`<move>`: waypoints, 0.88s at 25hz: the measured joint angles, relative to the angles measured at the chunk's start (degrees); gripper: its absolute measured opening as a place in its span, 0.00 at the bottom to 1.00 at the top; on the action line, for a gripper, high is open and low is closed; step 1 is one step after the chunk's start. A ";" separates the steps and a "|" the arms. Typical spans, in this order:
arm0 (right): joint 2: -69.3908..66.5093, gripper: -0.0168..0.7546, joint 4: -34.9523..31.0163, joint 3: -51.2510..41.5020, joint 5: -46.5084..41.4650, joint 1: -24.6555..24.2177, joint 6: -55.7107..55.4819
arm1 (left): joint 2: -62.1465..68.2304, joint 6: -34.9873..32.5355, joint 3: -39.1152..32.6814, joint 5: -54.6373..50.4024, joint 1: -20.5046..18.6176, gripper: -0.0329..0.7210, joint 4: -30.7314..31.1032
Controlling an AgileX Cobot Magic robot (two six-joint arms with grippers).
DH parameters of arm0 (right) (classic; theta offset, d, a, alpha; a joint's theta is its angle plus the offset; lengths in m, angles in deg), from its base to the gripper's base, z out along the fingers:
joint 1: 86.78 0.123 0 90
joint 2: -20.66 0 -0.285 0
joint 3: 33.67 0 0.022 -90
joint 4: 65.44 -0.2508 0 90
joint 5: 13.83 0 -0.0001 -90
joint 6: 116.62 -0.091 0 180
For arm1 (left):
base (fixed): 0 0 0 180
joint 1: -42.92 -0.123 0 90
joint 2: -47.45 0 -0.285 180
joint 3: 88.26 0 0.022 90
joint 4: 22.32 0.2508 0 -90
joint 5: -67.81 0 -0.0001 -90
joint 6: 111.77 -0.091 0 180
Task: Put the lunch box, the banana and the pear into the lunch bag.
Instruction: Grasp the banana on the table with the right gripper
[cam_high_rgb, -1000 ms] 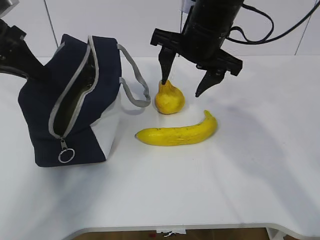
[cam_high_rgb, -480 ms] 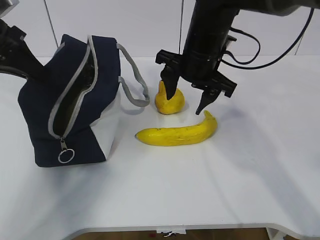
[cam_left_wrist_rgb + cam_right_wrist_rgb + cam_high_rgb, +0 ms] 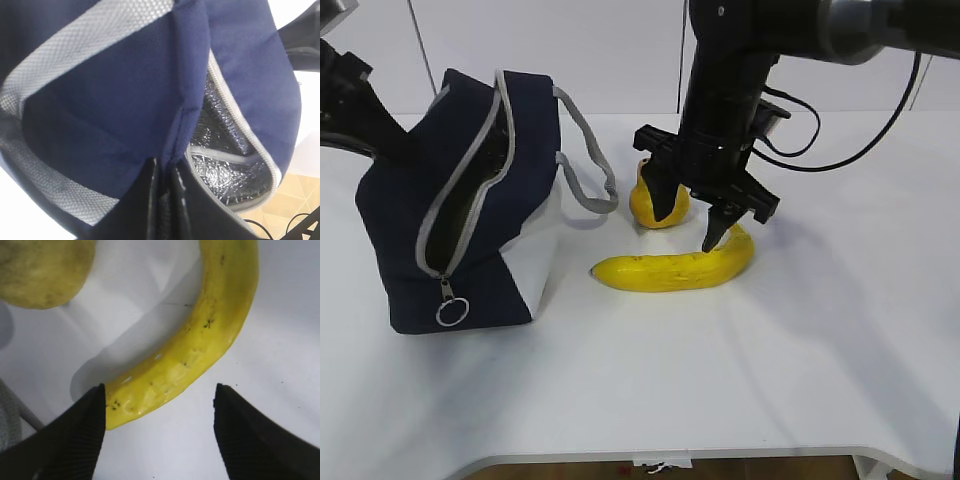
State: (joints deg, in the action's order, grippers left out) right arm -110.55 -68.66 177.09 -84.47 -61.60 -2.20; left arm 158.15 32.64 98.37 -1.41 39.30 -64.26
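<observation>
The navy lunch bag [image 3: 525, 130] stands tilted at the left, its zipper undone and its mouth gaping. My left gripper [image 3: 164, 172] is shut on a fold of the bag's fabric [image 3: 100, 100] beside the silver lining [image 3: 220, 165]. The banana [image 3: 660, 272] lies on the table in front of the pear [image 3: 642, 208]. My right gripper [image 3: 686, 234] hangs open low over the banana's right end, just right of the pear. In the right wrist view the left end of the banana [image 3: 200, 340] lies close to one finger, with the pear [image 3: 45, 270] at the top left. The lunch box is hidden.
A grey strap handle [image 3: 585, 170] droops from the bag toward the pear. The ring pull [image 3: 452, 311] hangs at the bag's lower front. The left arm [image 3: 355, 100] reaches in behind the bag. The white table's front edge [image 3: 670, 455] runs along the bottom.
My right gripper has come down and shifted from around the pear to the banana's right end, its jaws a little narrower. The bag, the fruit and the left gripper have stayed put.
</observation>
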 joint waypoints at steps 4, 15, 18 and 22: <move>-1.43 0.67 -0.27 0.00 0.17 0.00 -1.91 | 0.00 0.00 0.00 0.00 0.00 0.06 0.00; -4.01 0.66 0.85 0.00 0.46 0.00 -3.65 | 0.00 -0.09 0.00 0.00 0.00 0.06 0.25; -4.85 0.66 0.95 0.00 0.34 0.00 -3.74 | 0.00 -0.09 0.00 0.00 0.00 0.06 0.25; -6.30 0.66 -0.29 0.00 0.45 0.00 -3.74 | 0.00 -0.09 0.00 0.00 0.00 0.06 0.34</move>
State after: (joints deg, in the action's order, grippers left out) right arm -116.85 -68.95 177.09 -84.02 -61.60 -5.94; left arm 158.15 32.55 98.37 -1.41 39.30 -63.92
